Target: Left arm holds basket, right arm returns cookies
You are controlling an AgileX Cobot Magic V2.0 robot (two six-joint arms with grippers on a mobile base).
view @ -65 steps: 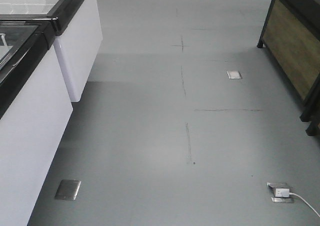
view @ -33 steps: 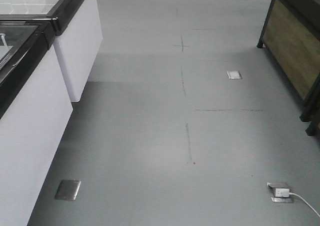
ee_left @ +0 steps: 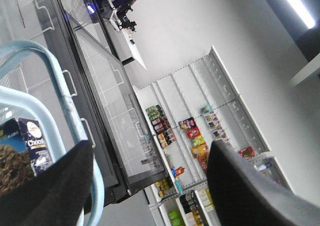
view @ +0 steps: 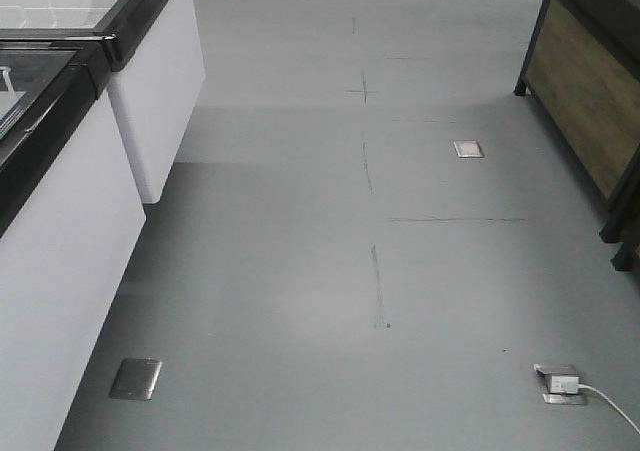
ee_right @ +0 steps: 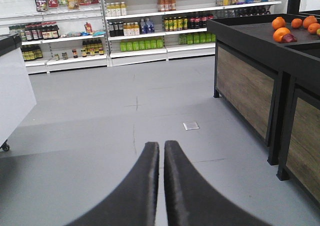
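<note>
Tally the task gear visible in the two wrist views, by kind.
Basket handles: 2
Cookie box: 1
Hands: 2, the left hand open, the right hand shut
Total: 5

Grey floor [view: 300,271], metal floor plates [view: 135,378] set flush, white plug with cable [view: 563,380] at right

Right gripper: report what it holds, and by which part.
Nothing is held. In the right wrist view the right gripper has its jaws closed to a thin slit, with nothing between them and only bare floor beyond.
</note>
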